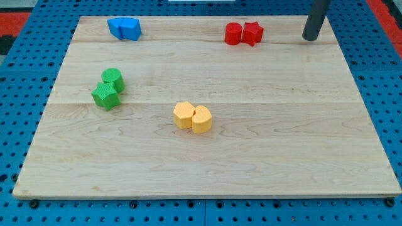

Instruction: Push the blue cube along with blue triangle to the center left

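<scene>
No writing or brand mark can be read anywhere. The dark rod is seen coming down at a slight tilt in the upper right of the frame, and my tip (309, 38) is set on the wooden board (251, 157), bare, with nothing touched. The two blue blocks (124, 28), pressed together, are found in the upper left; which is cube and which triangle is hard to tell. Just left of the tip lie the red blocks (244, 33), far from the blue pair.

Straight dark grey rod (309, 37)
</scene>
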